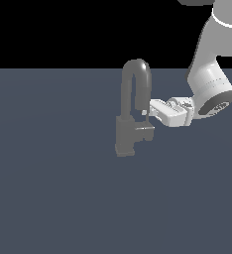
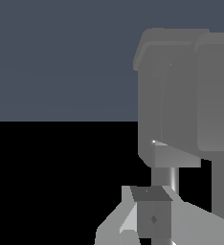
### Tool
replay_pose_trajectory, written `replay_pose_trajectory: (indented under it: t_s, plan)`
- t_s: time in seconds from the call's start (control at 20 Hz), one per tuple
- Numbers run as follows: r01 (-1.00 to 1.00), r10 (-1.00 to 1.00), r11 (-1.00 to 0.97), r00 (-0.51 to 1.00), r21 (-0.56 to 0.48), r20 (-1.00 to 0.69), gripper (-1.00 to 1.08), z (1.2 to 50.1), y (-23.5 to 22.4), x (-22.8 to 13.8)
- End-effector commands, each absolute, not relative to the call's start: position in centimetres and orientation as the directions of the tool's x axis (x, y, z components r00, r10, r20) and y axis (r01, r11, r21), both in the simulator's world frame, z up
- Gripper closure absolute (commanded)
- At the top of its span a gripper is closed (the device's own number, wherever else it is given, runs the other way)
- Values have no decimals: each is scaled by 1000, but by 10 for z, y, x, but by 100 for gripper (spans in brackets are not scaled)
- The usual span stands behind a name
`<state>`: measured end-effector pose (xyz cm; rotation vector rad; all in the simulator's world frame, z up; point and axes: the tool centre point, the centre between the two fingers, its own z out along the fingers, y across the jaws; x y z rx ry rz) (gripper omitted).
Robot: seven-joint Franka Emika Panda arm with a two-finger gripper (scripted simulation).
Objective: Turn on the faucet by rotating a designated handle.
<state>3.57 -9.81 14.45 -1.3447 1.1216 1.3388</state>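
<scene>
One pincer (image 1: 148, 110) beside faucet (image 1: 133, 106), aperture unclear, handle (image 1: 146, 130) below, wrist view shows base close-up

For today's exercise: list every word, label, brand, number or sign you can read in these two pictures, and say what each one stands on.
None: no text shows in either view.
The faucet, its handle, the gripper and the arm are plain grey or white, and the floor is unmarked.
</scene>
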Motion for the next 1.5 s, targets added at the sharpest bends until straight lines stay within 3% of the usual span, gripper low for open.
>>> replay_pose_trajectory:
  t_s: [0.0, 1.45]
  plan:
    - [-985, 2, -172, -7, 6, -1000, 108, 142, -97, 36]
    - [-985, -6, -171, 9, -8, -1000, 108, 157, -104, -5]
